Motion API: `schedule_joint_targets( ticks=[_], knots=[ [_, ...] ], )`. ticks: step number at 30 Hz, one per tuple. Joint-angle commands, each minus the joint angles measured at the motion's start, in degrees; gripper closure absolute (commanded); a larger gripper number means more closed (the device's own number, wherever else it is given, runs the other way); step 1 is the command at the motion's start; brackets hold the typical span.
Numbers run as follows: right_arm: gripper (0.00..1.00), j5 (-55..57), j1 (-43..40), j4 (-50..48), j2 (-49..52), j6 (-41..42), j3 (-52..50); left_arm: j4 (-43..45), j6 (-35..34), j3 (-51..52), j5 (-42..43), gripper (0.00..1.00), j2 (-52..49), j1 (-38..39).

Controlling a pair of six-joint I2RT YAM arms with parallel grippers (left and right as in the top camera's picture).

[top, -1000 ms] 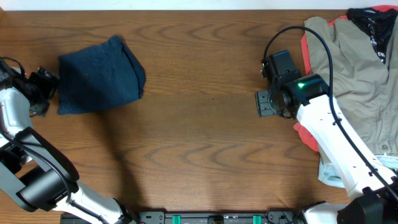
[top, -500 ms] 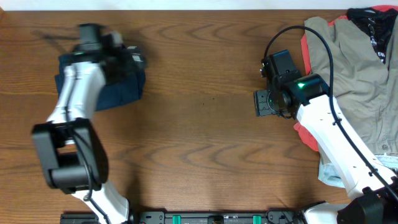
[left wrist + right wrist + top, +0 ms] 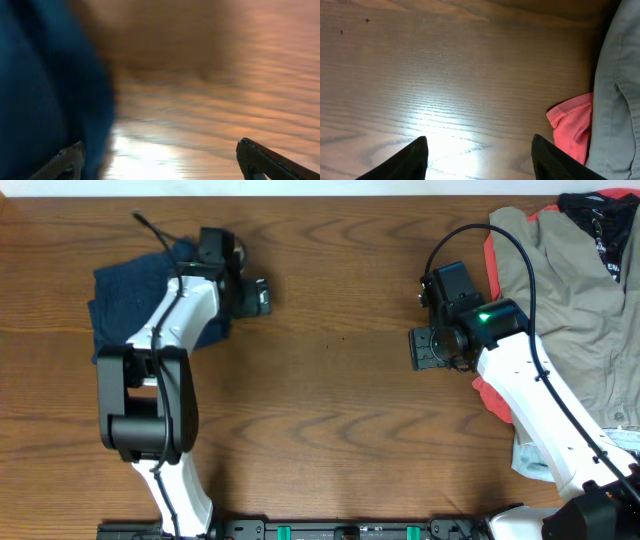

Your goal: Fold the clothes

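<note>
**A:** Where is the folded dark navy blue cloth garment (image 3: 125, 310)?

**B:** Far left on the brown wooden table (image 3: 330, 420), partly under the left arm. The left gripper (image 3: 255, 297) sits just past its right edge, fingers spread wide with nothing between them, though that wrist view is blurred.

**A:** And the right side?

**B:** The right gripper (image 3: 425, 347) is over bare wood, jaws partly open and empty, beside the heap: a khaki-tan garment (image 3: 570, 290) over a red-orange garment (image 3: 488, 398), black cloth (image 3: 600, 215) in the far corner, pale striped fabric (image 3: 530, 463) nearest the front edge
</note>
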State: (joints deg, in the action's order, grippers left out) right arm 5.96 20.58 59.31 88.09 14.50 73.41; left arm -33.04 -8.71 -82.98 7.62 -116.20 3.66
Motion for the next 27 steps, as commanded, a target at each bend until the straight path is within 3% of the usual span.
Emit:
schedule_joint_targets(
  ticks=[1, 9, 15, 20, 27],
  knots=[
    [0.35, -0.2, -0.55, 0.11, -0.98, 0.72, 0.74, -2.05, 0.98, -0.83, -4.59, 0.02, -0.42, -3.67],
    [0.36, -0.2, -0.55, 0.15, -0.98, 0.74, 0.74, -4.68, -0.13, -0.83, -7.21, 0.02, -0.39, -13.57],
    [0.35, -0.22, -0.55, 0.09, -0.98, 0.94, 0.74, -4.2, -0.11, -0.85, -3.28, 0.02, -0.04, -16.13],
    [0.35, -0.2, -0.57, 0.09, -0.98, 0.94, 0.74, -4.02, -0.02, -0.85, 3.26, 0.02, 1.57, -13.46],
    [0.3, -3.28, -3.74, -0.42, -0.98, 4.79, 0.74, -4.76, 2.08, -0.85, 3.48, 0.02, 5.86, -2.95]
  ],
)
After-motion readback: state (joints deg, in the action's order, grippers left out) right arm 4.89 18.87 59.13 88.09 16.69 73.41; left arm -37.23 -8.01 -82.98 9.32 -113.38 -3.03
